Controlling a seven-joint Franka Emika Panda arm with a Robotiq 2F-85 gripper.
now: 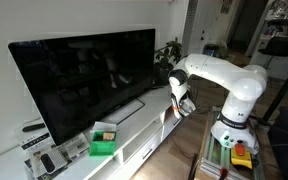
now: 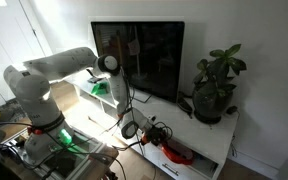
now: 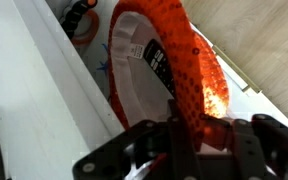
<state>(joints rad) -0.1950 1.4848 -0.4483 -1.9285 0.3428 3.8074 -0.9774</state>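
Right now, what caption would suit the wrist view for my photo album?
Gripper clamped on the edge of an orange mesh item with white lining, beside a white cabinet.

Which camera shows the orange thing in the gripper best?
The wrist view: the orange mesh thing fills the frame, white lining and label showing, pinched in the shut gripper. In exterior view 1 it is too small to make out.

Exterior views see the television [image 1: 84, 80] [image 2: 139, 60] from opposite ends; wrist view hugs the tool [image 3: 174, 148].
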